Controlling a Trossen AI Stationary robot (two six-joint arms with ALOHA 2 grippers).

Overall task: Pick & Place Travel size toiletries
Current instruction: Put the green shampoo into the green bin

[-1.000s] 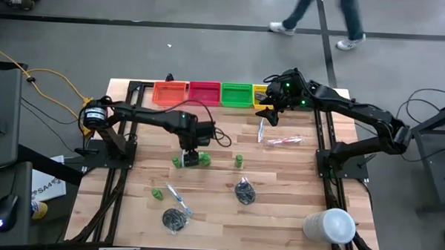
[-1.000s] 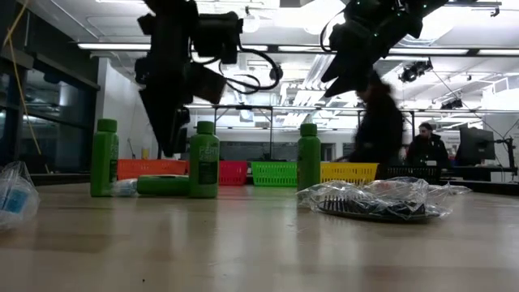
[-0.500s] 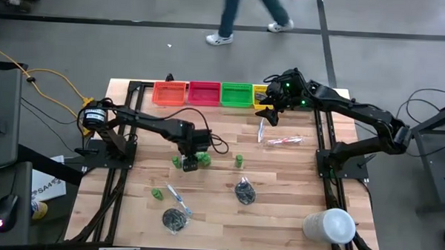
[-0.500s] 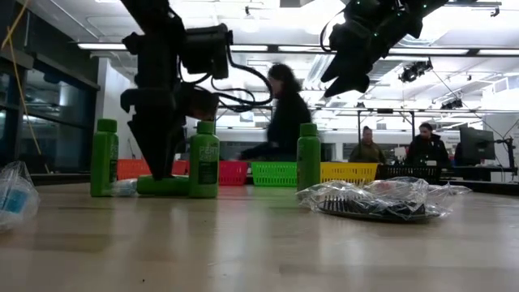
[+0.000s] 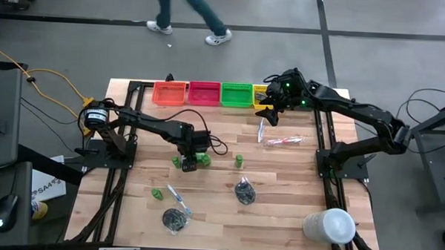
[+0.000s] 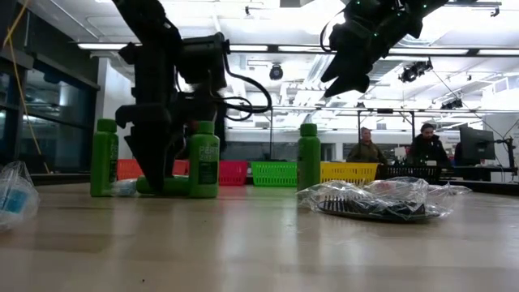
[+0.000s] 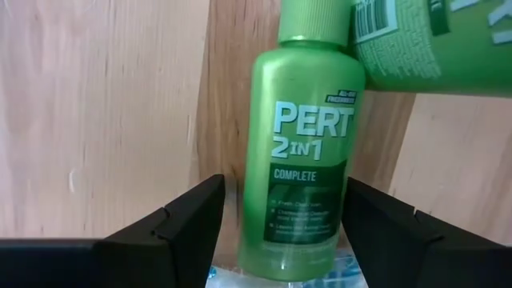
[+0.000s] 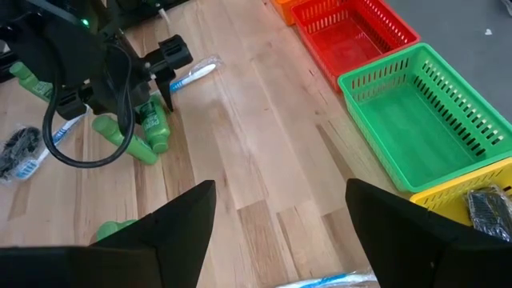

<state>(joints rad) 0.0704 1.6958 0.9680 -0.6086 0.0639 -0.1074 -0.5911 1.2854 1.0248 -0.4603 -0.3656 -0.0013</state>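
At mid-table, my left gripper (image 5: 191, 160) hangs low over a pair of green bottles, fingers spread and grasping nothing. In the left wrist view, a lying green bottle (image 7: 308, 152) rests between the two dark fingers (image 7: 172, 232), clear of both pads, its cap pointing away from the wrist; a second bottle (image 7: 424, 44) lies just beyond the far finger, touching the first near its neck.

I judge the pick is in its approach stage: the next move calls for me to settle lower and close squarely on the bottle's body without nudging its neighbour.

The bottle is stubby, glossy green plastic, printed "PERT 2 IN 1 COMPLETE", smooth enough that it could roll or slip.

My right gripper (image 8: 280, 232) waits with parted, empty fingers above the table's far edge, near the green bin (image 8: 424, 120).
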